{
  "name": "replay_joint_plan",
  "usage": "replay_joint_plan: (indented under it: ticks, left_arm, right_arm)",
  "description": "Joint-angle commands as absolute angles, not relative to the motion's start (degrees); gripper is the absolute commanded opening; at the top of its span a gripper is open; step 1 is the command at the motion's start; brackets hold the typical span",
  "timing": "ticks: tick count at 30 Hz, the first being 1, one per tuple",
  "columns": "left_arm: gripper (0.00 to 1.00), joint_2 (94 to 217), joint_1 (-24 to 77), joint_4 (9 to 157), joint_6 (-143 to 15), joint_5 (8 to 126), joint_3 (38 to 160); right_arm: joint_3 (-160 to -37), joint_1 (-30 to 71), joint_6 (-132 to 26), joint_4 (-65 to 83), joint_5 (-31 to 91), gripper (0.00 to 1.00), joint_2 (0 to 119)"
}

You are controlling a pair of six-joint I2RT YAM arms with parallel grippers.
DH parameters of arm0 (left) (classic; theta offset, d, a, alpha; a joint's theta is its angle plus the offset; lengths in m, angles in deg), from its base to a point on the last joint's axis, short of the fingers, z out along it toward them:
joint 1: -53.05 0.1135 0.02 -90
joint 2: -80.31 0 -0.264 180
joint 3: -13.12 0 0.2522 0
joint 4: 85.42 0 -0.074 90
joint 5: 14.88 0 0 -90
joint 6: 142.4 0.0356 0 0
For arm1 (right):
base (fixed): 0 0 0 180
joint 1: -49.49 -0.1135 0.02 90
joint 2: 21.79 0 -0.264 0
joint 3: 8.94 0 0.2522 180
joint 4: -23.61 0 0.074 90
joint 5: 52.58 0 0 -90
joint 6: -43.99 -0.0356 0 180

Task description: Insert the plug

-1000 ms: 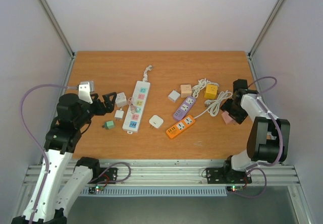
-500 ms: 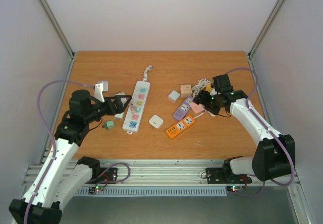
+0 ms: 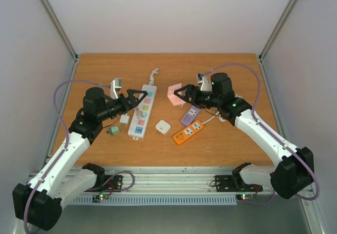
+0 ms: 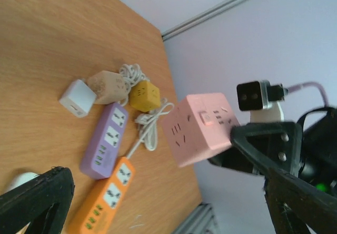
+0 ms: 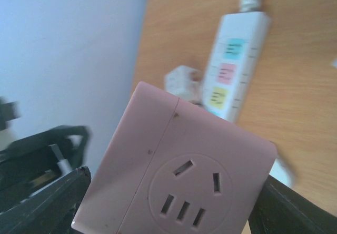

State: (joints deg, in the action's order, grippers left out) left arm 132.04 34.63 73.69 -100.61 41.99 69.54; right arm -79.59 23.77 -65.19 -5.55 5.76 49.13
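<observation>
**Both arms have swung inward, and the pink cube now hangs over mid-table**

Since a second ago your right arm has carried the pink cube adapter (image 3: pixel 171 93) away from the right side of the table (image 3: pixel 105 70). It has passed over the purple strip (image 3: pixel 192 113) and is now held in the air just right of the far end of the white power strip (image 3: pixel 143 111). Your left arm has reached forward over that same strip.

The right gripper (image 3: pixel 179 93) is closed on the cube across two opposite flat sides. The round socket face is turned toward its own wrist camera. The left gripper (image 3: pixel 139 95) stands spread as wide as it goes and holds nothing. The cube sits right in front of it in the left wrist view.

No view shows prongs on the cube, so you cannot yet tell which face carries them.

Treat the cube as light, rigid moulded plastic. It won't give under pressure, but its smooth faces could slip or twist between the pads if you push off-axis. Keep your hold on the plain sides, centred, and clear of both the socket faces and whichever face must mate.

Seating a plug will likely take a firm, straight push. The white strip looks light enough to skid, so consider pinning it with your free left gripper first.
</observation>
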Motion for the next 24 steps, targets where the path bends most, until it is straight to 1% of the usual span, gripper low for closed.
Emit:
replay_joint_plan:
  ticks: [1,4,7,9,12,14,19,24]
  left_arm:
    - [0.99,133.4,34.2,85.5,-118.7,40.7,70.8]
    - [0.99,132.9,34.1,89.0,-127.3,41.6,69.4]
    - [0.99,132.6,34.0,97.5,-137.0,42.1,67.2]
    - [0.99,133.1,34.0,100.6,-142.1,41.5,68.0]
    - [0.99,134.7,34.0,97.2,-143.3,39.1,72.0]
    - [0.99,135.2,33.9,97.4,-143.3,38.5,72.7]
    - [0.99,136.9,33.9,101.1,-146.0,37.8,71.8]
    - [0.96,137.3,33.9,103.4,-148.8,39.1,69.6]
  right_arm:
    - [-83.2,20.1,-68.4,7.7,-0.1,0.63,49.7]
    - [-85.0,18.6,-69.9,9.5,-1.1,0.64,51.5]
    - [-88.0,17.8,-72.3,11.0,-2.5,0.63,53.9]
    - [-89.5,16.5,-72.7,13.0,-1.5,0.63,54.9]
    - [-91.7,15.1,-73.7,14.3,-0.3,0.63,56.2]
    - [-92.2,14.2,-74.8,16.1,0.3,0.63,57.0]
    - [-93.2,11.9,-76.5,19.3,1.3,0.63,59.4]
    - [-93.0,11.3,-79.4,22.2,1.8,0.64,60.4]
